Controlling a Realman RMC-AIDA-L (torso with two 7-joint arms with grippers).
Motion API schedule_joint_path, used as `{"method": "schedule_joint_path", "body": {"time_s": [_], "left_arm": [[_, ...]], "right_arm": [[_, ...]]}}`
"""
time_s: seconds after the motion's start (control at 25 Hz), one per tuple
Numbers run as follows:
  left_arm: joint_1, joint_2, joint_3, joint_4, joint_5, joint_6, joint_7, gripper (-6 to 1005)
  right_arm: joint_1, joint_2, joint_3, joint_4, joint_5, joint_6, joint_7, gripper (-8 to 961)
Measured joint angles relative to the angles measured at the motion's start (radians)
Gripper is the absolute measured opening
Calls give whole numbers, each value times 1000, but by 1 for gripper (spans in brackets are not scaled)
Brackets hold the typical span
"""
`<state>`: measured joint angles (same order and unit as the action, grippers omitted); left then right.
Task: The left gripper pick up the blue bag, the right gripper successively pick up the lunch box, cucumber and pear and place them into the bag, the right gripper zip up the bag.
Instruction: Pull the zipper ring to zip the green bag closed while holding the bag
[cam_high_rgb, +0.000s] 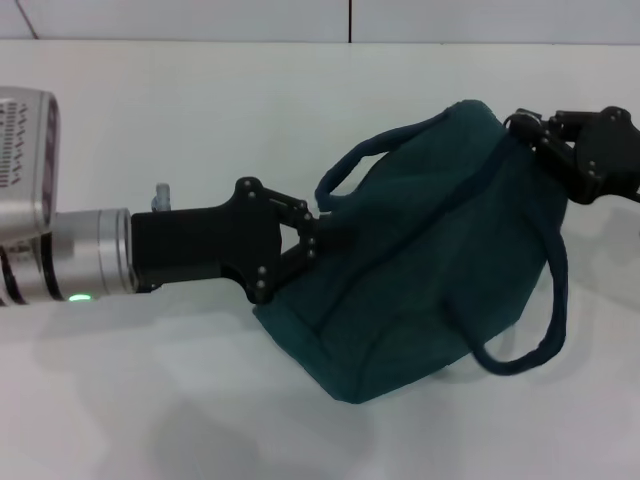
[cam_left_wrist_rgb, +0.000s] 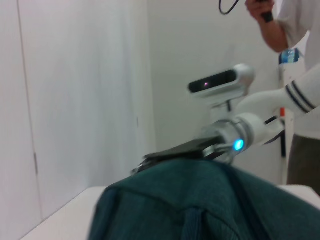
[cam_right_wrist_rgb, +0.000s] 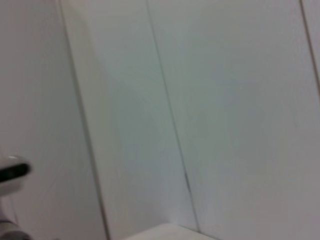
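The blue bag (cam_high_rgb: 420, 270) hangs tilted above the white table, closed along its top, one cord handle arching at its left and one drooping at its right. My left gripper (cam_high_rgb: 312, 238) comes in from the left and is shut on the bag's left end. At the bag's upper right corner my right gripper (cam_high_rgb: 520, 125) has its tips pinched together on the fabric. The left wrist view has the bag (cam_left_wrist_rgb: 200, 200) filling the foreground with the right arm (cam_left_wrist_rgb: 235, 137) behind it. The lunch box, cucumber and pear are out of view.
The white table (cam_high_rgb: 150, 380) runs under the bag up to a white wall (cam_high_rgb: 200, 20). A person (cam_left_wrist_rgb: 295, 60) stands behind the right arm in the left wrist view. The right wrist view holds mostly white wall panels (cam_right_wrist_rgb: 200, 125).
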<state>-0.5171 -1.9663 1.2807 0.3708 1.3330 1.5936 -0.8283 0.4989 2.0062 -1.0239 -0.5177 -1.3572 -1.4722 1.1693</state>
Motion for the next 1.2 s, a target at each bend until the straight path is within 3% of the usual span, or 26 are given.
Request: {"method": "schedule_joint_path", "body": {"time_s": [0.28, 0.56, 0.72, 0.96, 1.2], "left_arm": [[-10, -3, -11, 2, -6, -42, -4, 183], [43, -30, -171, 44, -9, -32, -59, 197], [80, -33, -193, 112, -11, -32, -122, 205], [111, -35, -199, 226, -1, 29, -225, 404], [76, -74, -197, 308, 103, 35, -356, 652]], "right_arm": [[-14, -3, 25, 6, 0, -31, 0, 9], [-25, -5, 38, 12, -5, -27, -1, 9], [-28, -5, 38, 12, -4, -24, -6, 9], [-30, -5, 38, 12, -5, -22, -8, 9], [-37, -3, 38, 11, -3, -22, -9, 9]]}}
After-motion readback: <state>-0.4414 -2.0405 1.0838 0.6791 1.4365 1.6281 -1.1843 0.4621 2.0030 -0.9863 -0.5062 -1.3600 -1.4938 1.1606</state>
